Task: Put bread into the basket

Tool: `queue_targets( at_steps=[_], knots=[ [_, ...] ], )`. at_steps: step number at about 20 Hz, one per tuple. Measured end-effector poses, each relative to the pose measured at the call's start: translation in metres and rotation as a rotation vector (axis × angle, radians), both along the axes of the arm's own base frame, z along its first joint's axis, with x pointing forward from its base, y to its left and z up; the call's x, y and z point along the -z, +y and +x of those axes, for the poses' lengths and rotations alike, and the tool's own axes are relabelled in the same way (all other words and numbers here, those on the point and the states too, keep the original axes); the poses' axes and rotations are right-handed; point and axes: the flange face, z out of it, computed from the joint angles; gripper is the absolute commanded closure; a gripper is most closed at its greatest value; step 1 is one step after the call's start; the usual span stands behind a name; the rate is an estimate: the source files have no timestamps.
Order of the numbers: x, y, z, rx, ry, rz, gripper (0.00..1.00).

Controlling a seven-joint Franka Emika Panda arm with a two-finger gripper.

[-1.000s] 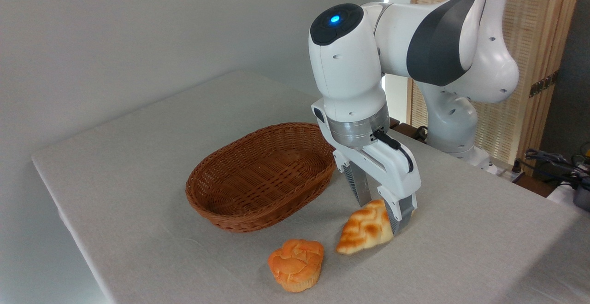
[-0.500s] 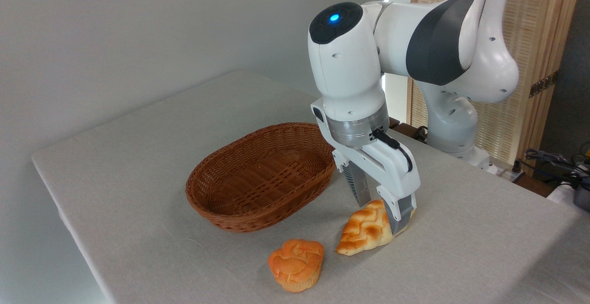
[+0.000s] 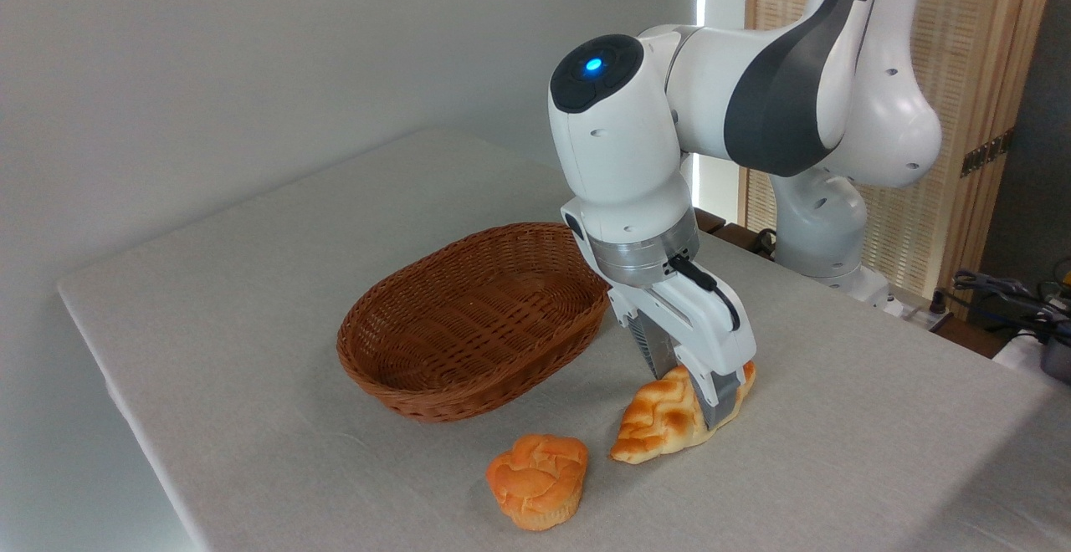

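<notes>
One white arm bends down from the upper right, its wrist tilted so the gripper (image 3: 693,389) points down at the table (image 3: 251,301). Its two fingers straddle the far half of the bread (image 3: 661,422), starting to close across its width; the near finger hides part of the loaf. The bread's pointed near end rests on the cloth, right of the empty basket (image 3: 473,322), beside the muffin-shaped bun (image 3: 537,482).

A single fixed camera looks down obliquely across the table (image 3: 251,301) from its near corner, at middling range.
</notes>
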Motion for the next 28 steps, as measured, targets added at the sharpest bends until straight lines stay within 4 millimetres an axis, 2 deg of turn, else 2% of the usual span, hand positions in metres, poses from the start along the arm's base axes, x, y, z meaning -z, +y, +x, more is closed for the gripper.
queue_targets(
  at_steps=[6,8,10,15,16,18,21,23,25,26,27,28],
  knots=[
    [-0.001,-0.001,-0.001,0.002,0.007,-0.001,0.93],
    [-0.01,-0.002,-0.003,0.003,0.035,-0.005,0.93],
    [-0.032,-0.005,0.0,0.002,0.031,-0.017,0.93],
    [-0.109,-0.025,0.027,-0.002,-0.097,-0.089,0.92],
    [-0.12,-0.035,0.033,0.001,-0.121,-0.105,0.92],
    [-0.134,-0.067,0.047,-0.031,-0.145,-0.134,0.88],
    [-0.126,-0.126,0.064,-0.09,-0.12,-0.125,0.84],
    [-0.113,-0.16,0.074,-0.133,-0.118,-0.119,0.75],
    [-0.097,-0.184,0.082,-0.164,-0.113,-0.114,0.44],
    [-0.088,-0.191,0.085,-0.169,-0.1,-0.109,0.2],
    [-0.081,-0.196,0.086,-0.167,-0.087,-0.106,0.08],
    [-0.075,-0.198,0.088,-0.163,-0.076,-0.103,0.04]
  ],
)
